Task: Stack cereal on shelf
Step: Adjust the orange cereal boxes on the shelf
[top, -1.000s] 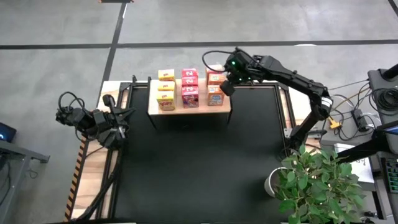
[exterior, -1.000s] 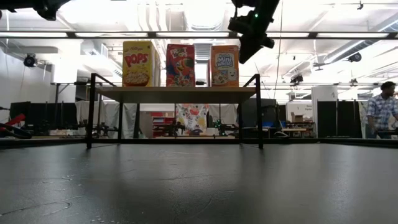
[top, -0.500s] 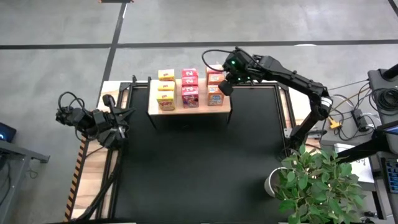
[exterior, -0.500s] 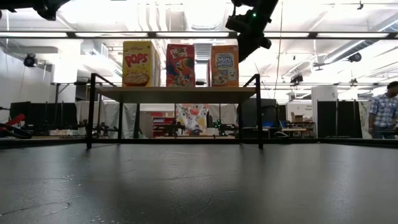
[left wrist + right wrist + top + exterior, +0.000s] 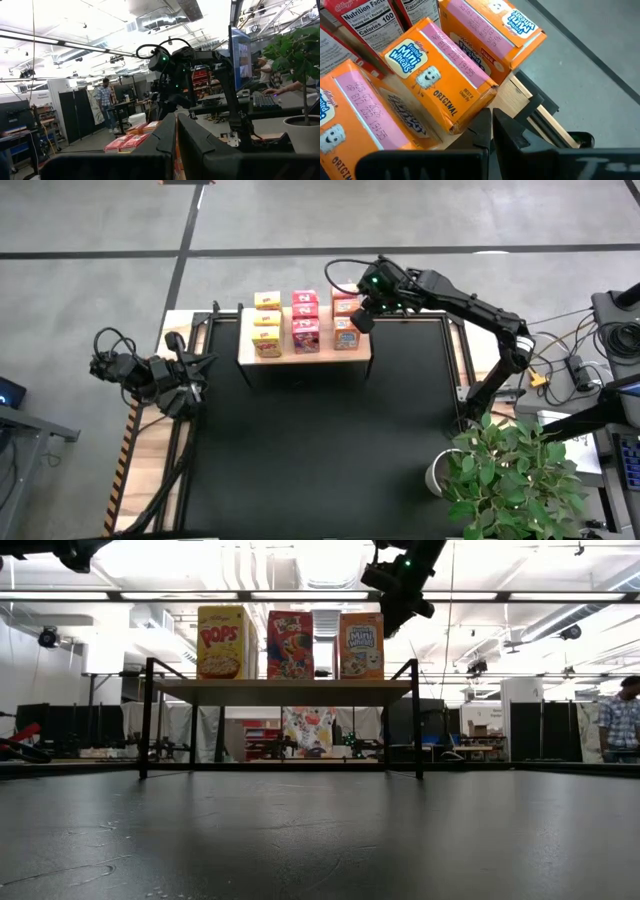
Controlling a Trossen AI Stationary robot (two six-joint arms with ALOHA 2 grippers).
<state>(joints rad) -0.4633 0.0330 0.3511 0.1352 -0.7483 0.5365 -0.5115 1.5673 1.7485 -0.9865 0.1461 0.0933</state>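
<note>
Cereal boxes stand upright on the wooden shelf (image 5: 305, 357) in three columns: yellow (image 5: 266, 322), pink-red (image 5: 305, 320) and orange (image 5: 346, 323). The low view shows the front row: yellow (image 5: 222, 642), red (image 5: 289, 644), orange (image 5: 360, 645). My right gripper (image 5: 362, 321) is shut and empty. It hangs just off the shelf's right end beside the orange column, slanting down (image 5: 390, 628). In the right wrist view it (image 5: 490, 122) stands at the middle orange box (image 5: 440, 82). My left gripper (image 5: 176, 131) is shut and waits past the table's left edge (image 5: 185, 385). My right gripper's shut fingertips (image 5: 485, 120) stand right at a lower corner (image 5: 470, 122) of the middle orange box, coming from the table's right and slanting down. I cannot tell whether they touch it.
The shelf top rests on a black metal frame (image 5: 148, 715) at the far end of the large black mat (image 5: 320, 450). A potted plant (image 5: 510, 475) stands at the near right corner. Cables lie along both sides. A person (image 5: 625, 720) is far behind in the room.
My right gripper has edged slightly up and toward the table's left, closer to the orange column, staying shut. The boxes have kept still.
</note>
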